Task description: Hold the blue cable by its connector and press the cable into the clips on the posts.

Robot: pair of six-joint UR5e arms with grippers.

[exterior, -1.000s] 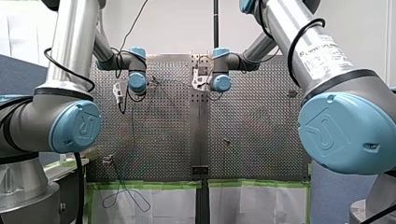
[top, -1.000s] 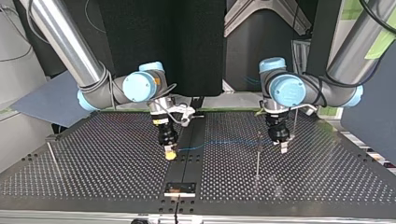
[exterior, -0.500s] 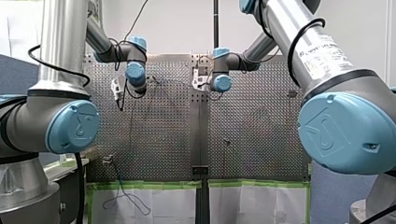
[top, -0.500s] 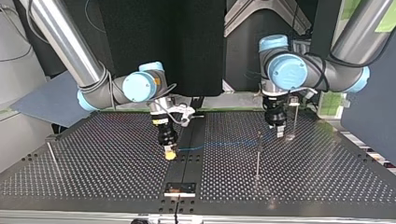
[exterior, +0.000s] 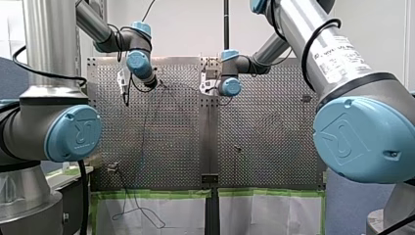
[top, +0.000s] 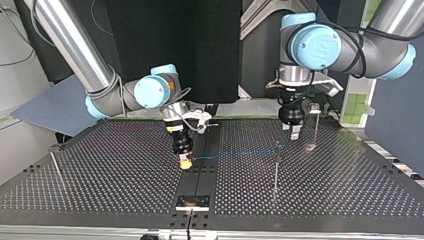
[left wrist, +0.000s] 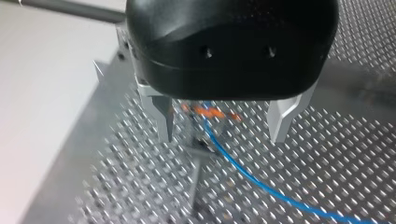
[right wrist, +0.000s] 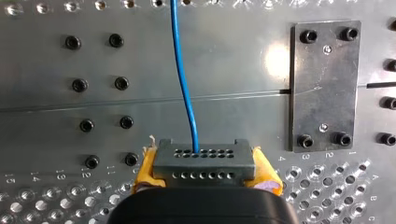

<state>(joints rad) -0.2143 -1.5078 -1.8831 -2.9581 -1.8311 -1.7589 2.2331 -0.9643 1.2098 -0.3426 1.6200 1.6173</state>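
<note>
The blue cable (right wrist: 184,84) rises from its grey connector (right wrist: 203,156), which my right gripper (right wrist: 205,171) clamps between yellow pads (right wrist: 144,170) over the table's middle seam. In the top view the cable stretches across to a thin post (top: 276,165). My left gripper (left wrist: 222,128) holds nothing, its metal fingers (left wrist: 163,119) spread around an orange-marked clip (left wrist: 205,112) that the cable meets. Numbers such as 11 and 12 and the letters A, B, C mark the perforated table (right wrist: 46,116). A bolted plate (right wrist: 324,86) lies beside the cable. My right arm's label (exterior: 337,56) reads "UNIVERSAL ROBOTS".

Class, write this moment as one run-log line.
right gripper: shut on grey multi-hole connector | thin blue cable: reaches orange-tipped metal post clip | left gripper: open, holding nothing
</note>
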